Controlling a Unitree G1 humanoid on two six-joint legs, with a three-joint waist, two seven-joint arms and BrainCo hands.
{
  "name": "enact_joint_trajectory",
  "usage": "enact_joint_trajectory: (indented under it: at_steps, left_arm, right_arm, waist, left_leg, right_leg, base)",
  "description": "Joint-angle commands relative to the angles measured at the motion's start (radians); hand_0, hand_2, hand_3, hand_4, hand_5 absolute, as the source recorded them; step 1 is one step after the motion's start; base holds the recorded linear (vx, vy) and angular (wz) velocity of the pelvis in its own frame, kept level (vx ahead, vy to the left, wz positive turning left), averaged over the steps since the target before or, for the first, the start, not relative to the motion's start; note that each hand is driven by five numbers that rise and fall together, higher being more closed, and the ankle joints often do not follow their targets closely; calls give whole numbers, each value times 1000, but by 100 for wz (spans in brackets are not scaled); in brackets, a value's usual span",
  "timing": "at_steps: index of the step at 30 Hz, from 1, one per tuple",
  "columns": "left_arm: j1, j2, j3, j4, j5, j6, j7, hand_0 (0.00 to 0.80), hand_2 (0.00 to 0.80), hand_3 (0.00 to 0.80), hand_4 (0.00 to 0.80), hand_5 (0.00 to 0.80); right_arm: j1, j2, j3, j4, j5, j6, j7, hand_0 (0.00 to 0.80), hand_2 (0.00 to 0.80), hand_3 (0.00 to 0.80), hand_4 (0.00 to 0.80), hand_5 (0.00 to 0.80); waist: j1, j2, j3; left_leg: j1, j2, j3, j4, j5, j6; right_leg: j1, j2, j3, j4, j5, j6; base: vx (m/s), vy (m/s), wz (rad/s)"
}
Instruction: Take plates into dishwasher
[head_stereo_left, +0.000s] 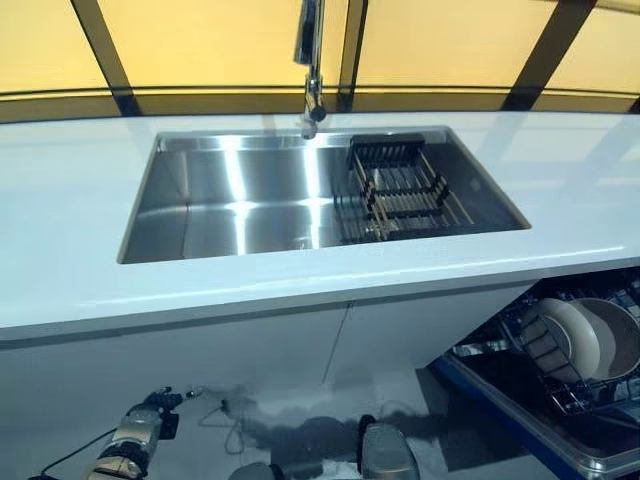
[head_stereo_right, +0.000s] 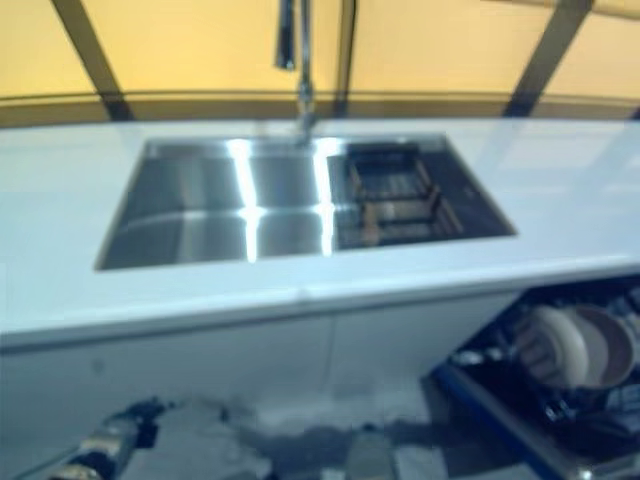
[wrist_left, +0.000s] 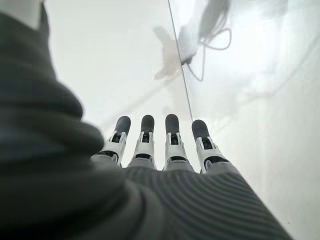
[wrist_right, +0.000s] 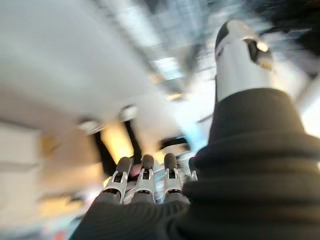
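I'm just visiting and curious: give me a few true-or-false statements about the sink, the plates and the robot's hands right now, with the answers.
1. The sink holds a dark dish rack on its right side. True.
2. Plates are stacked inside that sink rack. False: it is empty; the plates stand in the dishwasher rack at lower right.
3. The left hand holds a plate. False: its fingers are straight and hold nothing.
4. The faucet stands behind the sink. True.
5. The right hand grips a cup. False: it is empty, fingers straight.
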Motion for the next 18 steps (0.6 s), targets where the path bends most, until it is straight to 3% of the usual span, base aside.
enact_joint_trajectory:
  at_steps: [1,4,6,8,9,10,11,12,14,18]
  left_arm:
    - [31,48,3,51,73,18,-32,0,0,0,0,0]
    - [66,71,62,133,75,7,-46,0,0,0,0,0]
    - [88,102,97,152,89,5,-76,0,0,0,0,0]
    - [86,131,124,148,84,16,-88,0,0,0,0,0]
    - [73,149,140,134,77,35,-88,0,0,0,0,0]
    - [73,151,142,132,77,37,-88,0,0,0,0,0]
    - [62,157,138,121,55,45,-75,0,0,0,0,0]
    - [31,162,136,85,25,83,-77,0,0,0,0,0]
    - [-4,160,129,58,21,108,-112,0,0,0,0,0]
    - [-50,107,89,59,25,114,-134,0,0,0,0,0]
  right_arm:
    - [55,22,41,5,-2,-3,-21,0,0,0,0,0]
    - [46,80,69,24,-1,2,5,0,0,0,0,0]
    - [39,120,94,31,-9,13,13,0,0,0,0,0]
    - [21,166,131,30,-19,24,25,0,0,0,0,0]
    - [0,189,166,37,-29,22,23,0,0,0,0,0]
    - [-4,191,170,39,-30,22,23,0,0,0,0,0]
    - [-12,206,192,46,-21,12,13,0,0,0,0,0]
    - [-30,216,217,46,-14,12,11,0,0,0,0,0]
    - [-30,213,215,29,6,10,34,0,0,0,0,0]
    - [-43,239,207,7,49,-17,22,0,0,0,0,0]
  waist:
    - [54,38,-66]
    - [125,39,-112]
    - [147,27,-128]
    - [169,13,-127]
    - [193,4,-118]
    - [193,4,-116]
    - [213,-8,-110]
    - [204,-6,-99]
    - [195,-6,-96]
    - [170,-9,-95]
  left_leg:
    - [1,23,8,-106,75,-13]
    - [-84,59,8,-95,110,-24]
    - [-136,84,-20,-52,107,-29]
    - [-197,135,-24,13,100,-39]
    - [-230,189,13,67,100,-61]
    - [-233,195,13,75,98,-64]
    - [-260,238,19,126,86,-97]
    - [-288,267,0,122,133,-116]
    - [-290,278,2,85,182,-144]
    - [-284,277,31,-3,252,-161]
  right_leg:
    - [58,30,-18,55,-29,-115]
    - [221,-100,-9,9,6,-104]
    - [262,-141,25,-20,28,-94]
    - [258,-158,13,-49,17,-88]
    - [289,-153,-74,-104,-70,-88]
    - [294,-150,-85,-110,-77,-89]
    - [319,-140,-140,-178,-151,-72]
    - [311,-92,-87,-204,-177,-67]
    - [320,-72,-82,-245,-186,-66]
    - [351,-44,-74,-291,-207,-53]
  base:
    - [-496,-204,-33]
    - [-431,-272,-44]
    - [-343,-337,-112]
    - [-386,-404,-116]
    - [-285,-324,-88]
    - [-254,-433,-89]
    - [-248,-427,-95]
    - [-283,-464,-109]
    - [-263,-245,-48]
    - [-193,-141,-5]
